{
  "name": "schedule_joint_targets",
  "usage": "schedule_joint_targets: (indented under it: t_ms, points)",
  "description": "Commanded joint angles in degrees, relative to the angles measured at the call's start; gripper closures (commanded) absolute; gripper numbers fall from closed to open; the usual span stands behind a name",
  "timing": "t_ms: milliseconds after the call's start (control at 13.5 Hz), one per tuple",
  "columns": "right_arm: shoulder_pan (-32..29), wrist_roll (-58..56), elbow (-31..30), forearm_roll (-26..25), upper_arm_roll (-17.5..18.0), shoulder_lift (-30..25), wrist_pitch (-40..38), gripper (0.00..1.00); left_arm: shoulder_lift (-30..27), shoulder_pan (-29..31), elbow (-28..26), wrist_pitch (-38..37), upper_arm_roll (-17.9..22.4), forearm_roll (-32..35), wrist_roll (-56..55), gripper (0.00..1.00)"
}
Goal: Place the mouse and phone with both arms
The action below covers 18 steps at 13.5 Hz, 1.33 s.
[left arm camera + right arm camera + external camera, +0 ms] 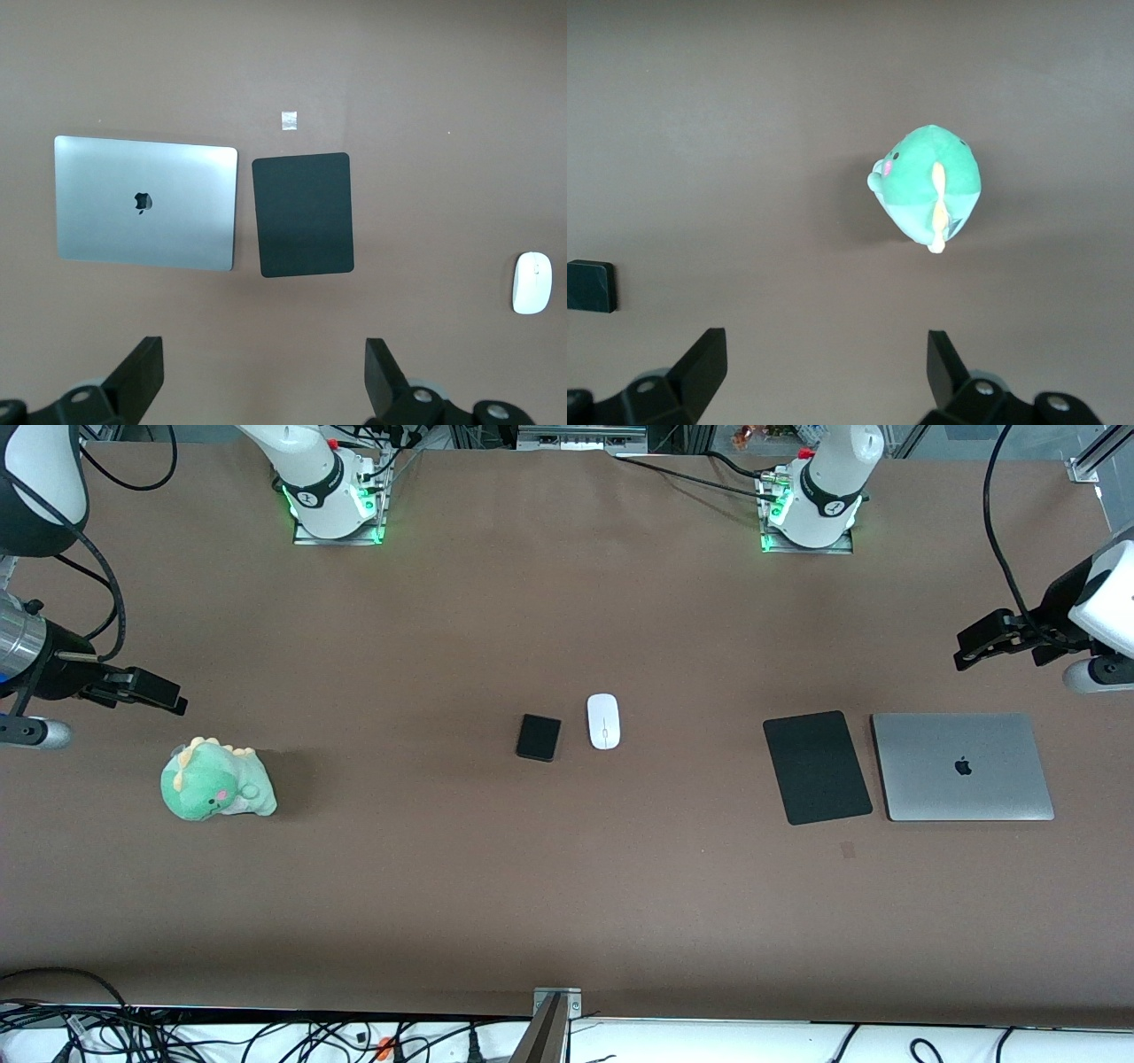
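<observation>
The white mouse [603, 721] and the black phone [539, 737] lie side by side on the bare brown table, near its middle. The phone is on the side toward the right arm's end. My left gripper [966, 651] hangs open and empty over the table at the left arm's end, by the laptop. Its wrist view shows its open fingers [142, 372] and the mouse [532, 282] at the edge. My right gripper [173, 698] hangs open and empty at the right arm's end, by the dinosaur. Its wrist view shows the phone's corner [589, 286].
A black mouse pad [817, 766] and a closed grey laptop [961, 766] lie toward the left arm's end. A green plush dinosaur [217, 779] sits toward the right arm's end. A small scrap of tape [848, 850] lies nearer the front camera than the pad.
</observation>
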Motion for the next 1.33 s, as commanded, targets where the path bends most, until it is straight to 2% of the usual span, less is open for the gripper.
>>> schedule_joint_targets:
  t_ms: [0, 1256]
  points:
    - [0.71, 0.13, 0.6, -1.52, 0.28, -0.37, -2.12, 0.0, -0.81, 1.38, -0.03, 0.09, -0.22, 0.24, 1.15, 0.0]
    - [0.72, 0.22, 0.43, -1.61, 0.19, -0.46, -2.39, 0.0, -2.39, 2.79, -0.03, -1.75, -0.57, 0.24, 1.24, 0.0]
